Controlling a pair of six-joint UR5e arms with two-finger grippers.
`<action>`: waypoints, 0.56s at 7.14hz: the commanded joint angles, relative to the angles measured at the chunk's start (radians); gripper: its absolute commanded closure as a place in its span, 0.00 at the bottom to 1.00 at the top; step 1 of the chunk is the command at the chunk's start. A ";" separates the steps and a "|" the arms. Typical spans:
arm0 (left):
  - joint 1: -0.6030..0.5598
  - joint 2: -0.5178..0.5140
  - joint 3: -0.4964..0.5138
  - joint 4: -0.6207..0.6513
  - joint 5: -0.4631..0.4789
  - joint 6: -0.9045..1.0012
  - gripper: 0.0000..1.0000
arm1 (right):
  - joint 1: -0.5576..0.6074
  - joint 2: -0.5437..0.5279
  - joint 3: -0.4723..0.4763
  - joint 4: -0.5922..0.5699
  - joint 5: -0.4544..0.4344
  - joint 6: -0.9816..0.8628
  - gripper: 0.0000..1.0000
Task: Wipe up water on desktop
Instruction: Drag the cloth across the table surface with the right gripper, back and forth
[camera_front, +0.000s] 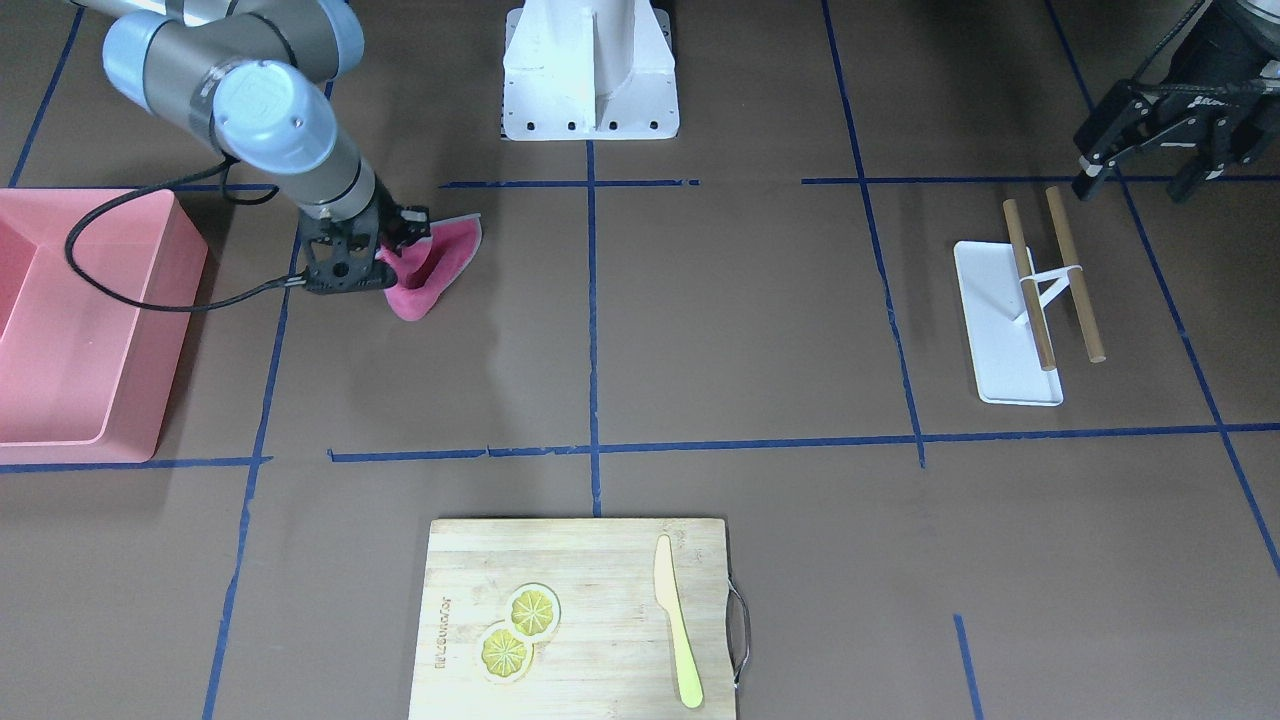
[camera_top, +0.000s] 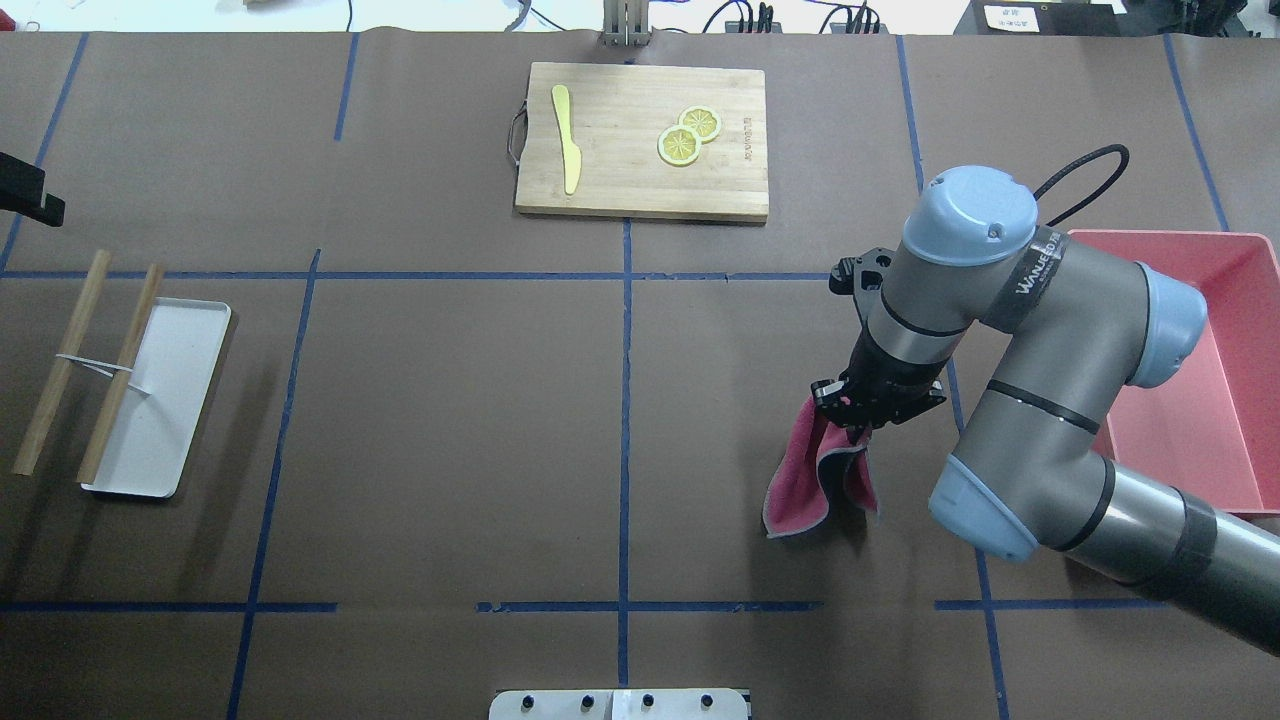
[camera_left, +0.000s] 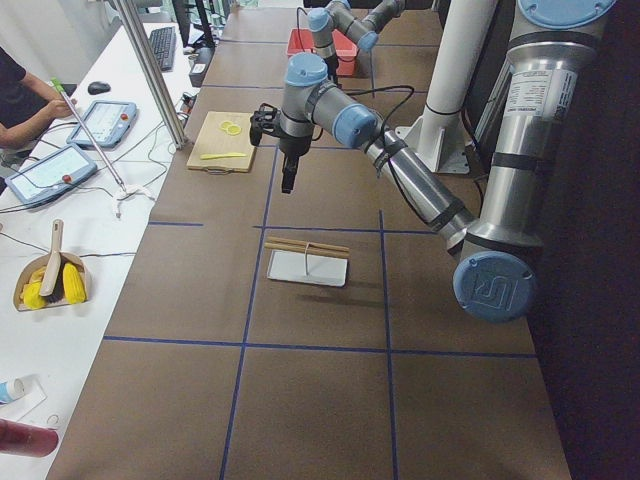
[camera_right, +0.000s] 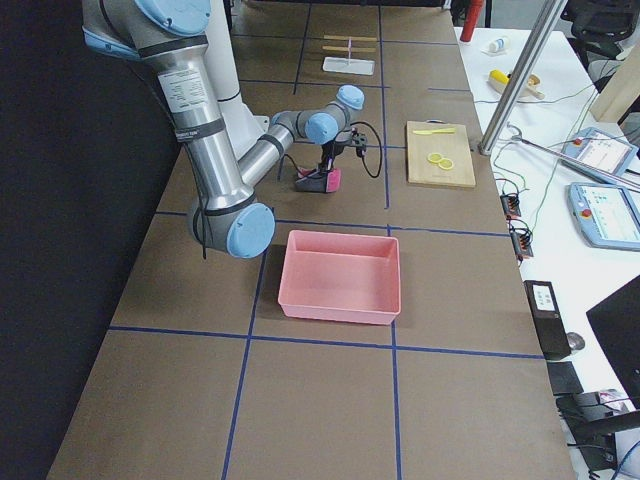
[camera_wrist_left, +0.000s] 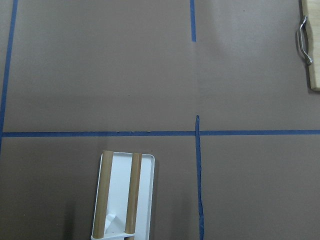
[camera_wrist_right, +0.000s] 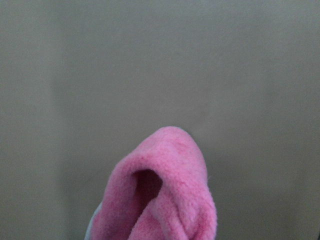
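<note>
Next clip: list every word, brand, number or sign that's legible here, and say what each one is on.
"WANLE…", ending unclear: band on the right arm.
"UR"-like logo: blue joint cap of the left arm.
Engraved lettering on the cutting board: too small to read.
Pale lettering on the left gripper: blurred.
No numbers or signs are legible.

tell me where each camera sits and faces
Front-facing: across the table, facing the robot's white base; right gripper holding the crumpled pink fleece cloth.
Overhead: behind the robot, looking down; right arm.
Exterior left: table's left end; left arm near.
Exterior right: right end; right arm near.
Left wrist: down on a flat white tray; no gripper.
Right wrist: close on the cloth.
Front-facing and overhead share the bamboo cutting board.
</note>
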 joint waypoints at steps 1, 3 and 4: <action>0.000 -0.001 0.000 -0.002 -0.001 -0.003 0.00 | 0.065 -0.001 -0.082 0.003 -0.004 -0.003 1.00; 0.003 -0.001 0.003 -0.002 -0.001 -0.001 0.00 | 0.140 0.001 -0.130 0.005 -0.030 -0.014 1.00; 0.003 -0.001 0.003 -0.002 -0.001 -0.006 0.00 | 0.168 0.002 -0.147 0.006 -0.032 -0.020 1.00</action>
